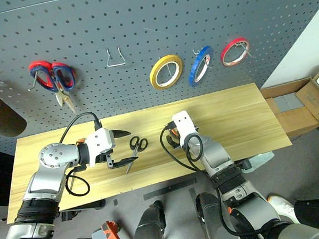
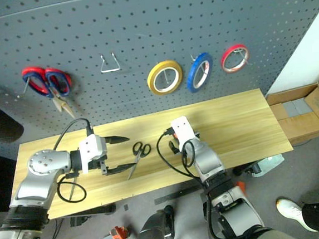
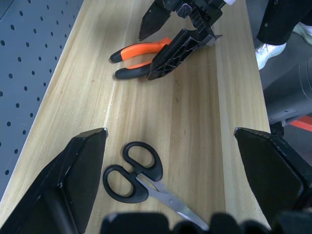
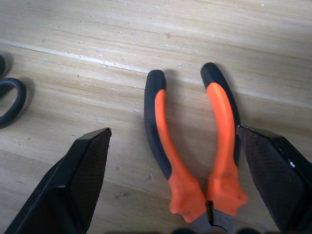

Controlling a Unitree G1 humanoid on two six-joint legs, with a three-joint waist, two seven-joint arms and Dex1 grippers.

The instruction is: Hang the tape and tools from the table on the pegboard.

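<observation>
Right tool (image 4: 173, 183) spread wide, poised over pliers (image 4: 195, 146) lying flat on bench (image 1: 231, 113), frame centre. Left tool (image 3: 170, 185) spread, scissors (image 3: 139, 175) bracketed. Both handles should be pinched near the pivot, jaws squared first.

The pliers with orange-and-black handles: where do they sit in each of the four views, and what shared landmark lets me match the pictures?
Left eye view: the pliers peek out just left of the right end effector, mid-table.
Right eye view: mostly hidden behind that end effector.
Left wrist view: pliers lie near the top, beside the right end effector.
Right wrist view: pliers lie centred between the open fingers.
Shared landmark: the black-handled scissors.
</observation>
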